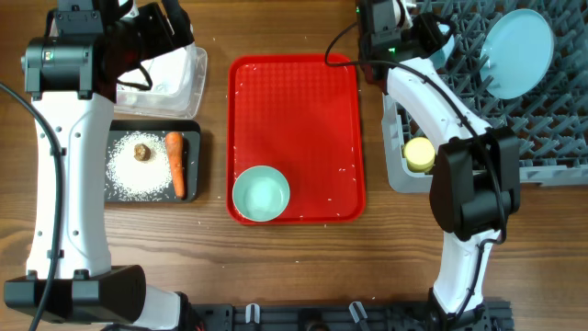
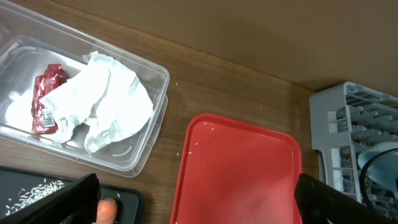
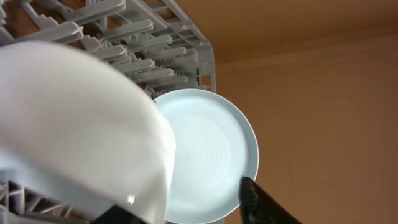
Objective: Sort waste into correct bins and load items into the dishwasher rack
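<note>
Our right hand [image 3: 186, 208] lets go of the white bowl [image 3: 74, 124] in the rack [image 3: 124, 43], with the plate [image 3: 214, 155] standing just beyond it; our left hand [image 2: 196, 186] hangs open by the tub [image 2: 163, 73].

The red tray [image 1: 303, 110] at centre frame is open except for the green bowl [image 1: 261, 193] at its lower left. The right arm [image 1: 441, 110] crosses the left edge of the rack [image 1: 551, 138].
</note>
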Controlling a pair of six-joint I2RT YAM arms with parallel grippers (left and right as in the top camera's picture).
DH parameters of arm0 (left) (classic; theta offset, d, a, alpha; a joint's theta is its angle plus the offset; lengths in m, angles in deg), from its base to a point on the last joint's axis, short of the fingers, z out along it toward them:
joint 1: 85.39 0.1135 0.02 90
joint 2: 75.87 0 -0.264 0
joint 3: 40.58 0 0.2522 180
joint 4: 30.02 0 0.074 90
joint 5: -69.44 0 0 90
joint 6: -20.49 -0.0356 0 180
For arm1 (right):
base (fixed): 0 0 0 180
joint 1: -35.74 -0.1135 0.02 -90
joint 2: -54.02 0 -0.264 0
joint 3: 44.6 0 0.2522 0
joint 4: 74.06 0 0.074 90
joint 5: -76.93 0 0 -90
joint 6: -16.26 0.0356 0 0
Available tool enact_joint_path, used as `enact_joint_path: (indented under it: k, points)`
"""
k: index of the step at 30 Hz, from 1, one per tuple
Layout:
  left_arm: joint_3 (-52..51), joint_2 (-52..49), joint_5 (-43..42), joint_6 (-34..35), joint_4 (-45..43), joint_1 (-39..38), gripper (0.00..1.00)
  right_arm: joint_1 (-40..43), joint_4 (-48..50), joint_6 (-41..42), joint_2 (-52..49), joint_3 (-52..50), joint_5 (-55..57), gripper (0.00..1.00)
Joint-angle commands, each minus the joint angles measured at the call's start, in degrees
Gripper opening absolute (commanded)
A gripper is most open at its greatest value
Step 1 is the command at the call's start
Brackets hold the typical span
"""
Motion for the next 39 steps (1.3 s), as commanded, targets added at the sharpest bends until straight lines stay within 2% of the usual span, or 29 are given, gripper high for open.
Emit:
enact_joint_path:
  k: [1,2,3,4,5,12,19,25,33,39]
  points:
    - [-0.04,1.46,0.35,0.50,0.02,0.44,1.00,-1.09,0.09,0.74,-1.20,-0.70,1.20,0.61]
    - [-0.04,1.46,0.35,0.50,0.02,0.44,1.00,-1.25,0.09,0.72,-1.20,-0.70,1.22,0.66]
    - [-0.04,1.46,0.35,0.50,0.02,0.44,1.00,-1.49,0.13,0.31,-1.20,-0.70,1.22,0.79]
    - [-0.04,1.46,0.35,0.50,0.02,0.44,1.00,-1.73,0.17,-0.55,-1.18,-0.70,1.22,0.97]
    - [-0.04,1.46,0.35,0.50,0.02,0.44,1.00,-1.95,0.22,-1.62,-1.18,-0.70,1.25,0.99]
    - [-0.04,1.46,0.35,0.50,0.02,0.44,1.00,-3.37,4.61,-5.29,0.42,-0.70,5.31,1.00]
    - [-0.04,1.46,0.35,0.50,0.02,0.44,1.00,-4.44,13.92,-5.53,5.57,-0.70,5.03,0.99]
    - [-0.04,1.46,0.35,0.50,0.02,0.44,1.00,-4.96,16.15,-11.10,6.56,-0.70,4.57,1.00]
    - [-0.04,1.46,0.35,0.50,0.02,0.44,1.00,-6.03,16.20,-10.45,6.56,-0.70,4.26,1.00]
    - [-0.04,1.46,0.35,0.50,0.02,0.44,1.00,-10.29,12.24,-2.32,6.95,-0.70,6.08,1.00]
